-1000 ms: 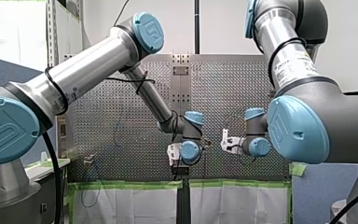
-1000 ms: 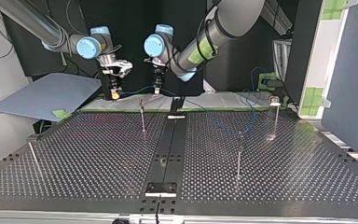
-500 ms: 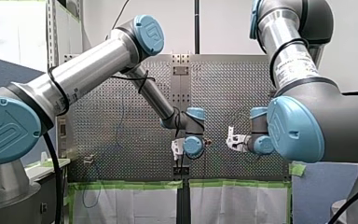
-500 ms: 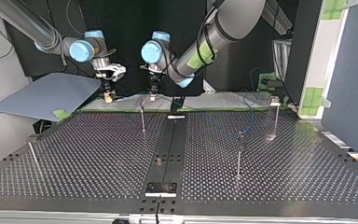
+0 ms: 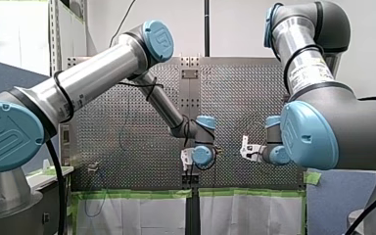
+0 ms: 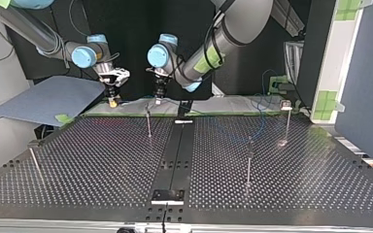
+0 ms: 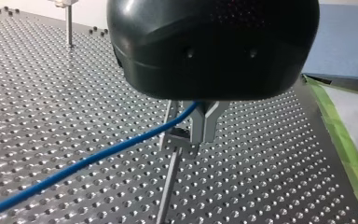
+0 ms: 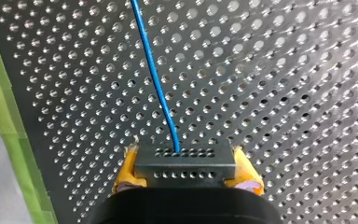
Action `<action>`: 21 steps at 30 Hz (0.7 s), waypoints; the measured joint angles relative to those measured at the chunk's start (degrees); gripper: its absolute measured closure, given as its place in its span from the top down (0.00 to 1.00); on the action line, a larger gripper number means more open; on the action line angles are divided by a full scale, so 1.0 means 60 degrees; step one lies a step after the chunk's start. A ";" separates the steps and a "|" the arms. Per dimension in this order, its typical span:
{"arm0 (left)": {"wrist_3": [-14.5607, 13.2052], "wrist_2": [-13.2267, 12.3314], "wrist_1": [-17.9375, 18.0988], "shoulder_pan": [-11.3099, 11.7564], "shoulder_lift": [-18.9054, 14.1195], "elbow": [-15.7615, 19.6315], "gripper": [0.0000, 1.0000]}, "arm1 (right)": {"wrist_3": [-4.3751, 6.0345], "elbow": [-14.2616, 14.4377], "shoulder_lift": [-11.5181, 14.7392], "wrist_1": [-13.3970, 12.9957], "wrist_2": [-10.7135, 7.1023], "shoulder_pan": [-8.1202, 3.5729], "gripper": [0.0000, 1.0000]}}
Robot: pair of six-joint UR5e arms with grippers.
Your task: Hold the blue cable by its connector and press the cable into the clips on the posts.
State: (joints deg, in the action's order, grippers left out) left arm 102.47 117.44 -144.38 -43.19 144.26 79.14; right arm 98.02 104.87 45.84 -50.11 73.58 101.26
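In the left wrist view the blue cable (image 7: 98, 158) passes between my left gripper's (image 7: 186, 133) metal fingers, which are shut on it. They hang just above the clip (image 7: 179, 143) on a thin post (image 7: 170, 186). In the right wrist view my right gripper (image 8: 185, 175) has its yellow pads (image 8: 128, 170) shut on the black connector (image 8: 182, 161), and the cable (image 8: 156, 79) runs out ahead of it over the table. In the top view both grippers hang at the table's far edge: my right (image 6: 112, 101) further left, my left (image 6: 159, 98) over the post (image 6: 148, 121).
More thin posts stand on the perforated table (image 6: 102, 160): one at the top view's near left (image 6: 35, 165), one right of the middle (image 6: 248, 162) and one at the far right (image 6: 287, 119). A blue-grey panel (image 6: 48, 97) lies beyond the far left corner. Green tape (image 7: 345, 144) lines the table's edge.
Both grippers have shifted toward the top view's left and sunk a little, keeping their spacing. Both grips are unchanged.
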 joint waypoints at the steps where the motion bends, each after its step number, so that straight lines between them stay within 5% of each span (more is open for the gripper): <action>1: 0.0000 -0.0012 -0.0041 -0.0009 0.0030 -0.0063 0.01 | 0.0000 -0.0027 -0.0018 0.0030 -0.0001 -0.0011 0.00; 21: 0.0153 -0.0351 -0.0098 0.0115 0.0079 -0.0374 0.01 | -0.0038 -0.0906 -0.0061 0.0837 -0.0031 -0.0053 0.00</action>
State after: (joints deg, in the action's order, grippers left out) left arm 103.39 115.33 -144.97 -42.50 144.74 76.90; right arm 97.79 99.43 45.48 -45.09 73.40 100.94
